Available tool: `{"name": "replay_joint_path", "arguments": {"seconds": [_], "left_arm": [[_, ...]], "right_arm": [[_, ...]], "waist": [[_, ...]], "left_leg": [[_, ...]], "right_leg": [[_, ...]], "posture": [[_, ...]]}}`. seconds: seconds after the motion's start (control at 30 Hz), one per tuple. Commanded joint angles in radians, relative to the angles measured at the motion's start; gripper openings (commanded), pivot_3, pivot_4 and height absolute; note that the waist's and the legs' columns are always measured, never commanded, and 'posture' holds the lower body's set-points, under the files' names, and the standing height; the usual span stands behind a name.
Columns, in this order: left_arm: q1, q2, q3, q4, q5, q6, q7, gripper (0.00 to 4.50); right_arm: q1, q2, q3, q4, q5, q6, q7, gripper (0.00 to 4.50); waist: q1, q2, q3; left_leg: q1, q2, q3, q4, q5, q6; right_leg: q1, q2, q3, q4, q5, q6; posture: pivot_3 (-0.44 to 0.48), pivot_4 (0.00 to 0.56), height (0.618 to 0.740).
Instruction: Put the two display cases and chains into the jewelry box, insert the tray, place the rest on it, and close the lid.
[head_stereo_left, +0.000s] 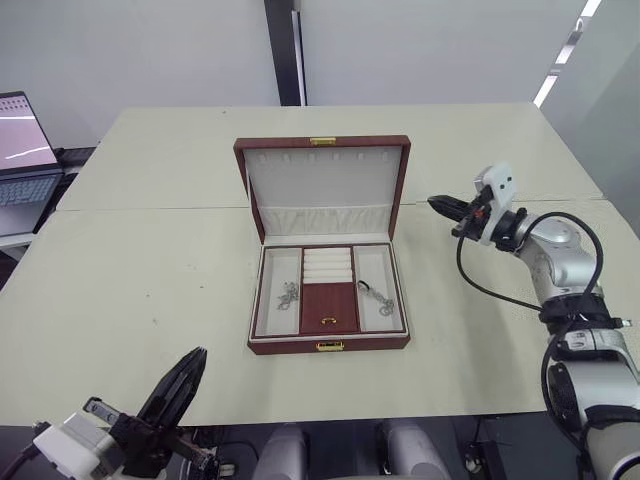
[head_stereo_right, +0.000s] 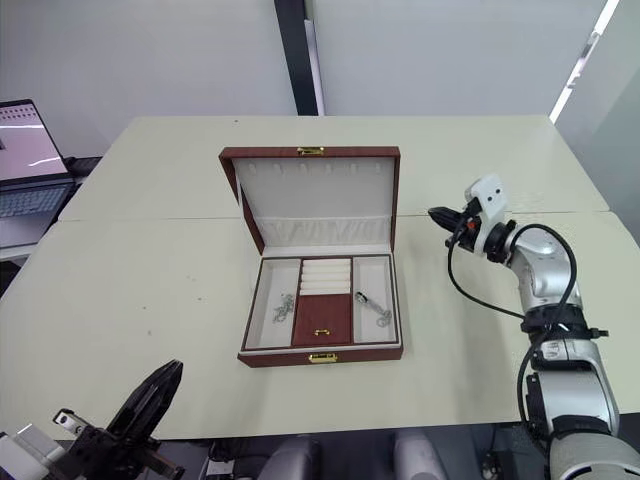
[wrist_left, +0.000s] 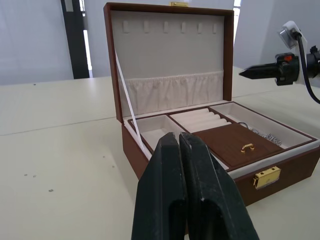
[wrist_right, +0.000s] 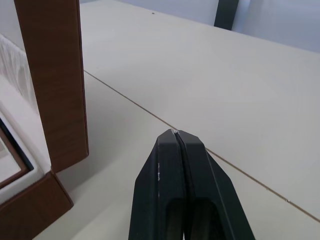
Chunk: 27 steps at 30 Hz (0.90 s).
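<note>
Left end effector (head_stereo_left: 190, 362) closed, right end effector (head_stereo_left: 437, 203) closed, jewelry box (head_stereo_left: 329, 345) clasp facing robot, lid (head_stereo_left: 322, 178) upright

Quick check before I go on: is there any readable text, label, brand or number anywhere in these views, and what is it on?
None that can be read.
Jewelry box: plain wood-look sides and a gold clasp, no lettering.
Lid: cream lining, no print.
Tray: dark red panel with a gold pull, no marks.
Laptop: the screen is lit, but what it shows is too small to read.
Left tool and right tool: bare black fingers, pressed together, no labels.
</note>
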<state>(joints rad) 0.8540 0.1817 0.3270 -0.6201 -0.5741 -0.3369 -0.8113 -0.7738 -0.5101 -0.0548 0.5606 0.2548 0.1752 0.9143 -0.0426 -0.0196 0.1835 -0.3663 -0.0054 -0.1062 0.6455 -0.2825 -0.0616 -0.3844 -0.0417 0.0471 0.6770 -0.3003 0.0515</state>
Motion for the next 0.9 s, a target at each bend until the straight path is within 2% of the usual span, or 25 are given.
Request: {"name": "replay_joint_path", "arguments": {"seconds": [0.03, 0.33, 0.5, 0.7, 0.9], "left_arm": [[0.012, 0.005, 0.016, 0.014, -0.016, -0.042, -0.012, 0.06], [0.013, 0.005, -0.009, 0.05, -0.011, -0.083, -0.028, 0.06], [0.016, 0.002, -0.022, 0.05, 0.001, -0.092, -0.021, 0.06], [0.01, 0.011, -0.035, 0.022, 0.019, -0.078, 0.02, 0.06], [0.008, 0.02, -0.044, 0.031, 0.024, -0.083, 0.024, 0.06]], "right_arm": [[-0.067, 0.017, -0.016, 0.038, 0.002, -0.053, 0.002, 0.0], [-0.273, 0.111, -0.015, 0.316, -0.046, -0.205, -0.048, 0.0], [-0.344, 0.148, -0.023, 0.425, -0.051, -0.264, -0.044, 0.0], [-0.367, 0.165, -0.036, 0.454, -0.036, -0.279, -0.005, 0.0], [-0.338, 0.169, -0.048, 0.359, 0.026, -0.194, 0.134, 0.0]], "waist": [[-0.002, 0.0, 0.0], [-0.014, 0.0, 0.0], [-0.015, 0.001, 0.0], [-0.015, 0.001, 0.0], [-0.015, 0.001, 0.001]], "left_leg": [[0.0, 0.0, 0.0, 0.0, 0.0, 0.0], [0.0, 0.0, 0.0, 0.0, 0.0, 0.0], [0.0, 0.0, 0.0, 0.0, 0.0, 0.0], [0.0, 0.0, 0.0, 0.0, 0.0, 0.0], [0.0, 0.0, 0.0, 0.0, 0.0, 0.0]], "right_leg": [[0.0, 0.0, 0.0, 0.0, 0.0, 0.0], [-0.001, 0.0, 0.0, 0.001, 0.0, 0.0], [-0.001, 0.0, 0.0, 0.001, 0.0, 0.0], [-0.001, 0.0, 0.0, 0.002, 0.0, 0.0], [-0.001, 0.0, 0.0, 0.002, 0.0, 0.0]], "posture": [[0.0, 0.15, 0.74], [0.0, 0.15, 0.74], [0.0, 0.15, 0.74], [0.0, 0.15, 0.74], [0.0, 0.15, 0.74]]}}
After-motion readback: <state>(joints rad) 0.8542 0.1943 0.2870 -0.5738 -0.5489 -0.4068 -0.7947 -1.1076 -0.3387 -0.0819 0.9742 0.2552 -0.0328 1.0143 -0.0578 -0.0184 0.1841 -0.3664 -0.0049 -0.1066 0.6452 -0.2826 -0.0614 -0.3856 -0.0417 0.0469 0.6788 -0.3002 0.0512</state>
